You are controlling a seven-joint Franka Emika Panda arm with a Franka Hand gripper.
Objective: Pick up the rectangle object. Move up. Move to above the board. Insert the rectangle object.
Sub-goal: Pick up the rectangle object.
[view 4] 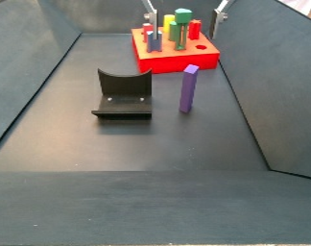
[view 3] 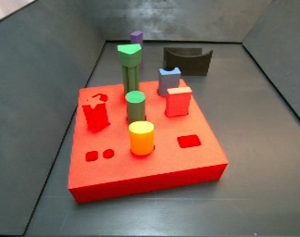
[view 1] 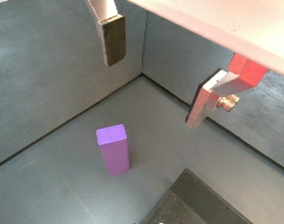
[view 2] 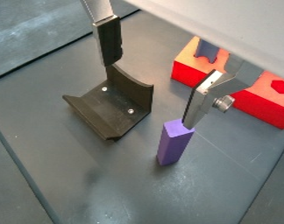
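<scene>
The rectangle object (view 2: 173, 143) is a slim purple bar standing upright on the grey floor near the fixture and the board (view 2: 244, 92), touching neither. It also shows in a wrist view (view 1: 113, 147) and in a side view (view 4: 189, 89); in a side view only its top (view 3: 136, 38) peeks out behind the green post. My gripper (view 2: 156, 74) hangs open well above the bar, with nothing between its fingers (view 1: 114, 39). The bar is below and slightly off the gap. The board (view 3: 146, 153) is a thick red slab with coloured pegs.
The dark fixture (view 4: 122, 94) sits on the floor beside the bar, also seen in a wrist view (view 2: 110, 107). On the board stand a tall green post (view 3: 128, 67), a yellow cylinder (view 3: 142, 137) and a red block (view 3: 178, 100). Grey walls (view 4: 43, 58) enclose the floor.
</scene>
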